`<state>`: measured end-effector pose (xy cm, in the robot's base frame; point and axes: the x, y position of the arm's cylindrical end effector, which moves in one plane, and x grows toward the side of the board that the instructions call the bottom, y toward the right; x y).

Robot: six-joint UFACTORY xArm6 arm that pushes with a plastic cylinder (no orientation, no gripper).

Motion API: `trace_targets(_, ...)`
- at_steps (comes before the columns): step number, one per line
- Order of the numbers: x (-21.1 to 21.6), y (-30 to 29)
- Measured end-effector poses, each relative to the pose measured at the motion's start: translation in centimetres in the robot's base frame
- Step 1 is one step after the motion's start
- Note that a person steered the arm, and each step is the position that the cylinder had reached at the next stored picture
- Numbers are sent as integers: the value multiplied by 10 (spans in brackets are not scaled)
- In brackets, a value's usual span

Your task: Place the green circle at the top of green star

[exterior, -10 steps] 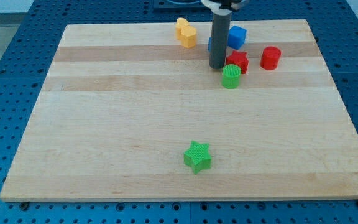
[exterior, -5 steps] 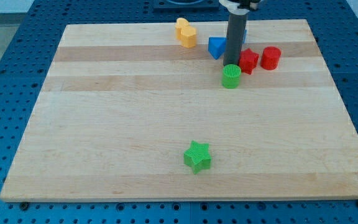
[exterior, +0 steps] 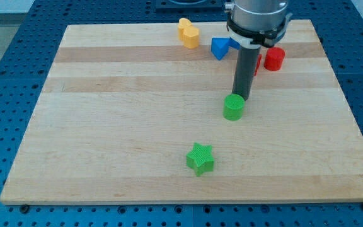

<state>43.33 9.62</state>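
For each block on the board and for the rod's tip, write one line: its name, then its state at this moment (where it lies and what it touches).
green circle: upright, mid-board, my tip at its upper right edge.
my tip: down at the board, against the green circle.
green star: flat, alone, toward the view's bottom.
yellow block: top edge, against the yellow heart.
blue block: top, left of the rod.
red cylinder: upright, right of the rod.

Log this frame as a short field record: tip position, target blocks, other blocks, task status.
tip: my tip sits just above the green circle, at its upper-right edge
green star: toward the view's bottom, below-left of the circle, well apart
other blocks: yellow block, blue block, red cylinder near the view's top
board: wooden board
task status: not yet done
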Motion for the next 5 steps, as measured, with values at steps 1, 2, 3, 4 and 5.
trace_targets(1, 20, 0)
trace_targets(2, 38, -3)
trace_targets(3, 56, -4)
trace_targets(4, 73, -5)
trace_targets(5, 90, -8)
